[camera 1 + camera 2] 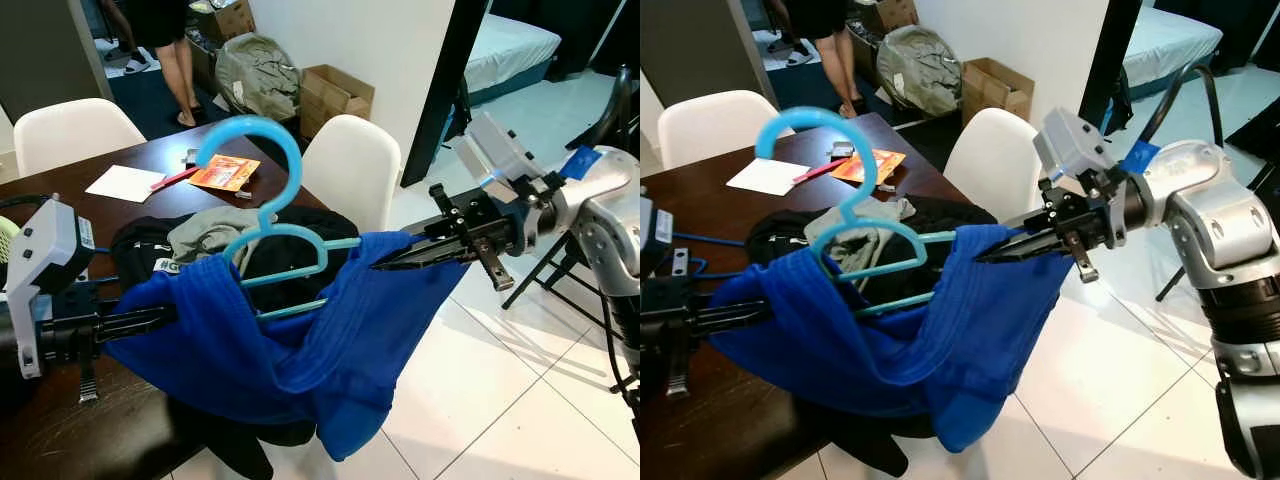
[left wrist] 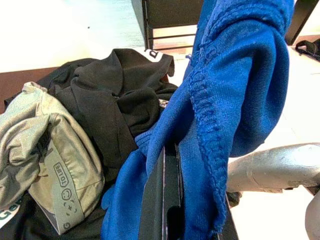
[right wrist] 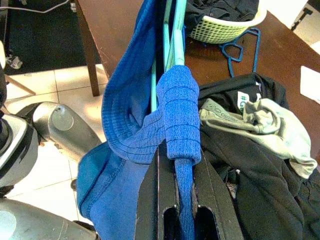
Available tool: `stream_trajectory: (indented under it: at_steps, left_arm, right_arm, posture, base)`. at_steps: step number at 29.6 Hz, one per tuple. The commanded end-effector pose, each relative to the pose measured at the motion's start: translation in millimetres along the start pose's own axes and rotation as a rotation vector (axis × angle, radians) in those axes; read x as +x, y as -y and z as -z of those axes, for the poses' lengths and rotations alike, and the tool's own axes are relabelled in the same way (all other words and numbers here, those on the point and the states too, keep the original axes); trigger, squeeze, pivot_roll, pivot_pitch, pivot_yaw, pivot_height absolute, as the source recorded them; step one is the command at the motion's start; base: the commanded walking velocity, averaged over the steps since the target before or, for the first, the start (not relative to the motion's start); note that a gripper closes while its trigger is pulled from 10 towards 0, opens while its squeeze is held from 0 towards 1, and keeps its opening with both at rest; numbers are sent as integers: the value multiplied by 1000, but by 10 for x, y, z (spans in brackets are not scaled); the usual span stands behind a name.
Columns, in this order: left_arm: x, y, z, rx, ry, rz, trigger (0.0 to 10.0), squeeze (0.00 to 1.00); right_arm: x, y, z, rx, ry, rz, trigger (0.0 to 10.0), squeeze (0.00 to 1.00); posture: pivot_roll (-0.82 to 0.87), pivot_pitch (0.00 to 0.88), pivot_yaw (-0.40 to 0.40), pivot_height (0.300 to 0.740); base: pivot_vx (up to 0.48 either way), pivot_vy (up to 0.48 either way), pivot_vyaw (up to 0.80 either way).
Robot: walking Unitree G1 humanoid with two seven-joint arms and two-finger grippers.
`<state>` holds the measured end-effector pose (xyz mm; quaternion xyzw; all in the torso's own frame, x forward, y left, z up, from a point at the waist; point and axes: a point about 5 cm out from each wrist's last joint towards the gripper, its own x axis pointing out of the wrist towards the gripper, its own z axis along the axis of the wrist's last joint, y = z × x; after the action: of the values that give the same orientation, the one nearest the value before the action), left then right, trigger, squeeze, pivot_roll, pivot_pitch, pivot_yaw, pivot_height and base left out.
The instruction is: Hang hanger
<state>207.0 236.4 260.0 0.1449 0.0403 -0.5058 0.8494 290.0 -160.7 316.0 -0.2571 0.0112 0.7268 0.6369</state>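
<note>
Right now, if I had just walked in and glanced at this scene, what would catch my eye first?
A bright blue sweater stretched in the air between the robot's two arms, the left gripper pinching one end and the right gripper the other. A light blue hanger pokes up from it, hook uppermost. Behind lies a heap of dark and grey clothes on a dark wooden table.

Left pincer (image 1: pixel 165 318) tips buried in the blue garment (image 1: pixel 300 340), grip state unreadable. Hanger (image 1: pixel 265 215) lower bar mostly hidden behind that cloth. Person (image 1: pixel 165 45) at top left cut off above the legs by the frame edge. Black clothes (image 1: pixel 150 245) on the table (image 1: pixel 60 425) partly covered.
</note>
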Motion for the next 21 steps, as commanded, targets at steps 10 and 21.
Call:
stream_trajectory:
  at_steps: [10, 21]
  left_arm:
    - [105, 29, -116, 39, 63, 32, 10000, 1000]
    - [-108, -192, -121, 9, 126, -163, 10000, 1000]
  right_arm:
    - [91, -37, 60, 3, -18, -35, 0, 0]
    - [-88, -13, 197, 124, 102, 93, 0, 0]
  posture:
    - [47, 72, -40, 740]
    - [48, 64, -34, 740]
  base:
    - [0, 0, 0]
    - [0, 0, 0]
